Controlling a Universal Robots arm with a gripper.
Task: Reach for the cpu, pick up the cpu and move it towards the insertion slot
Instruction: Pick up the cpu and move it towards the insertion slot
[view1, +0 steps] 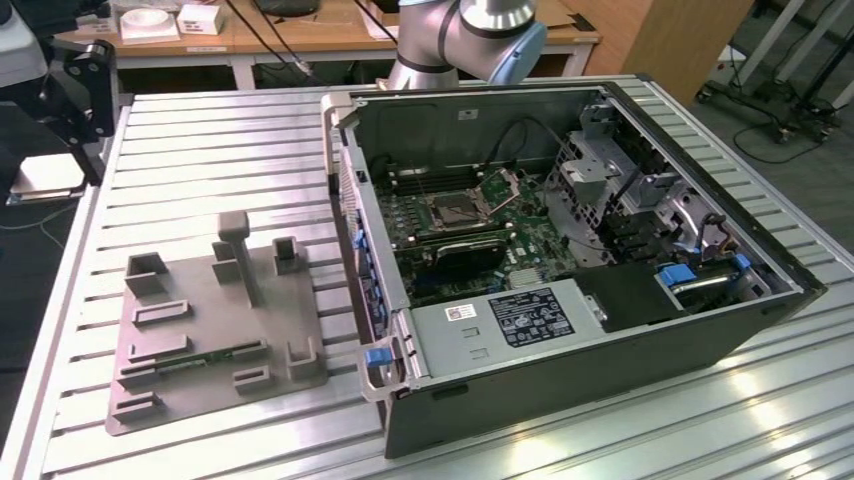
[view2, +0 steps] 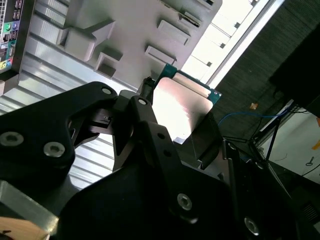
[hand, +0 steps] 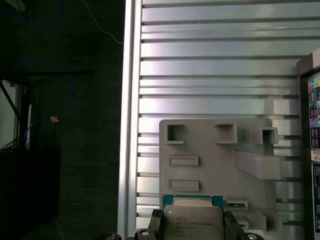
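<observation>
Here the cpu (hand: 192, 216) is clamped edgewise in the gripper (hand: 193, 222), narrowed to chip width; in the exterior view the insertion slot (view1: 451, 212) is seen at two o'clock from the grey tray (view1: 200, 292).

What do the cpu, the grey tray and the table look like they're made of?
The cpu: likely a metal lid, satin silver with a soft sheen, on a green board edge. The grey tray: probably plastic, matte, with moulded recesses. The table: seemingly aluminium, ribbed slats with bright reflections.
</observation>
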